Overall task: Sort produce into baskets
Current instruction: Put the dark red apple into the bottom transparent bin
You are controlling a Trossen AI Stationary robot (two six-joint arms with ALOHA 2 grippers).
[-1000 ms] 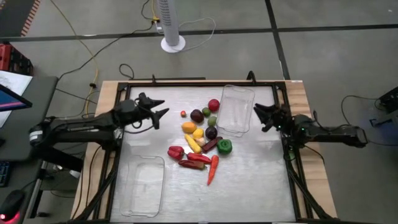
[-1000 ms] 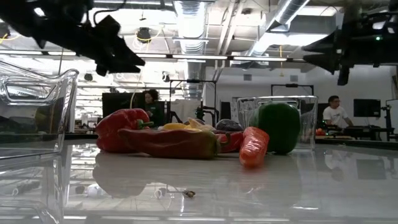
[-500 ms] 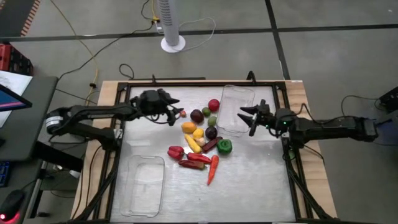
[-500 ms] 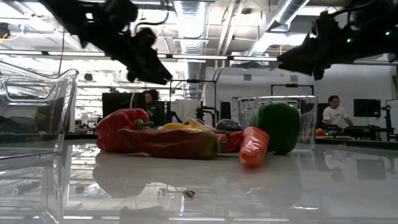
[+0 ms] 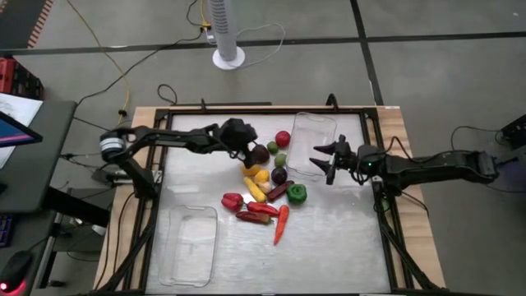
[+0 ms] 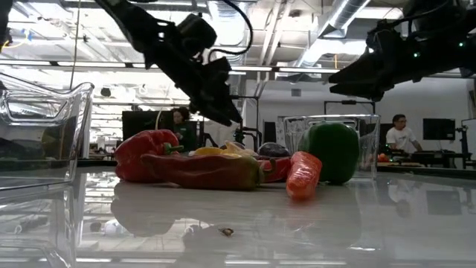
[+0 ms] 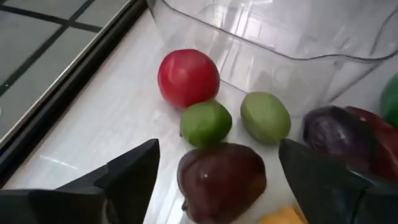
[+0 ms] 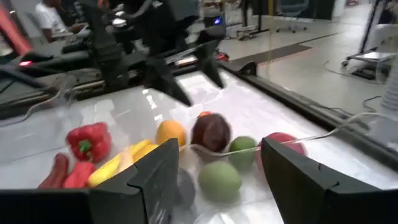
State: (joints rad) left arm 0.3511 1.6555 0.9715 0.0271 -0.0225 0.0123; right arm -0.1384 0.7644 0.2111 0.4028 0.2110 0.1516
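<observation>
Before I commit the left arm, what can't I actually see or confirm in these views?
- Tiny red tomato: hidden under the left gripper in the high view.
- Near basket: cut off by the low view's left edge.
- Far basket: cropped at the left wrist view's top.
- Rear produce: screened in the low view by the red pepper pile.

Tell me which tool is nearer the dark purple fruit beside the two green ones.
Left. The left tool hangs open right over the dark purple fruit, fingers either side. The right tool, also open, is across the clear basket, farther off.
</observation>
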